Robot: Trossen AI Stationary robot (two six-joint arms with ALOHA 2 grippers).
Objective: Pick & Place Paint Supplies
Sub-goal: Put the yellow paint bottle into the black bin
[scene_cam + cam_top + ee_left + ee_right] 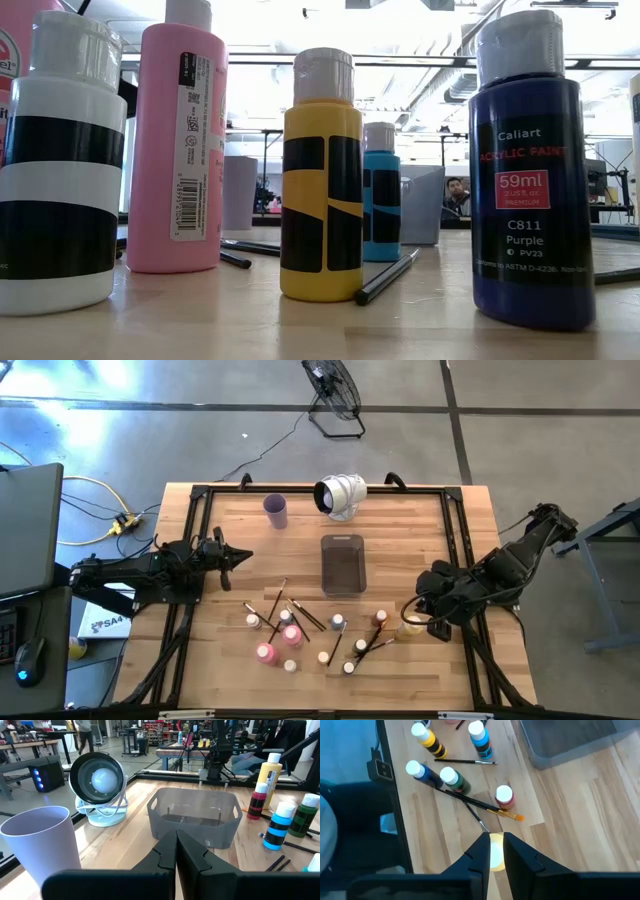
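Bottles and brushes lay scattered across the near half of the table point(220, 660), none of them yet in the grey tray point(343, 564), which looked empty in the left wrist view, or in the lilac cup point(276, 510) at the far left. So the job was, by my reading, barely begun. A pink bottle point(265, 653) stood in the near-left part of the cluster with a second pink one just beside it; thin brushes point(306, 616) lay crossed among them, and small white-capped bottles trailed off to the right. At the right end of the cluster a yellow bottle point(494, 851) sat below the fingers of the right tool point(493, 851), which was drawn in narrowly well above its cap. A red bottle point(504, 796) stood near it, with an orange-tipped brush point(485, 806) lying alongside. The left tool point(176, 851) waited at the left edge of the table with its fingers closed together, holding nothing. Everything remained to be moved.
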